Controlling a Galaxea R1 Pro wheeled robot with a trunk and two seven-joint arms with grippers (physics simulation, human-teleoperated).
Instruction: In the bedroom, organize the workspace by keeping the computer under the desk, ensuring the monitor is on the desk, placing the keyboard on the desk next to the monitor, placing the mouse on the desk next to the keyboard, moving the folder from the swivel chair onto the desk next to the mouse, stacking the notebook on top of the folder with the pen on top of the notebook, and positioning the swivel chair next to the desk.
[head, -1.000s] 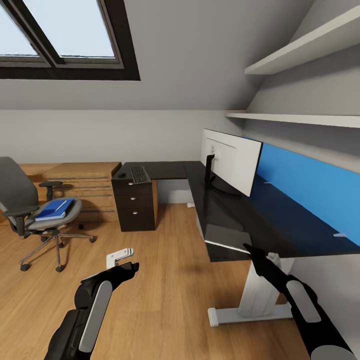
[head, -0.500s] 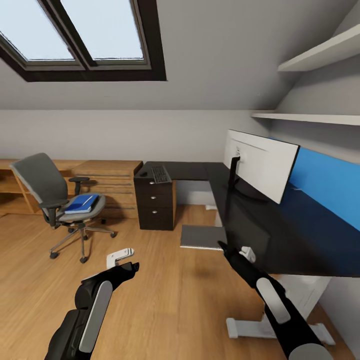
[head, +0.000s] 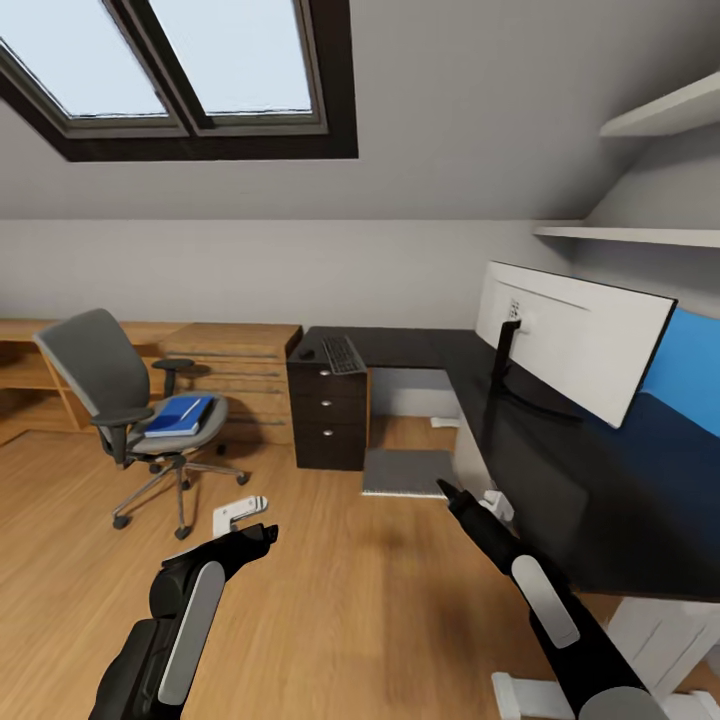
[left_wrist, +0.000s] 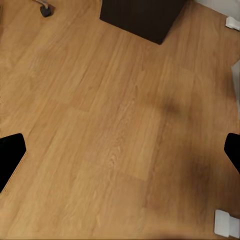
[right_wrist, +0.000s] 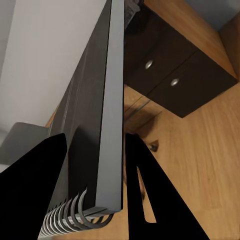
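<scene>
right gripper (right_wrist: 97, 165) clamped on notebook (right_wrist: 95, 125) | left gripper (left_wrist: 120, 155) fingers apart over floor (left_wrist: 115, 125) | folder (head: 181, 414) lay on swivel chair (head: 125, 400)

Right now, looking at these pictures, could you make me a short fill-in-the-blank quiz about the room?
1. The blue folder lies on the seat of the ____.
2. The right gripper is shut on the grey ____.
3. The keyboard lies on the desk, above the black ____.
4. The left gripper hangs ____ over the wood floor.

Missing words: swivel chair; notebook; drawers; open.
</scene>
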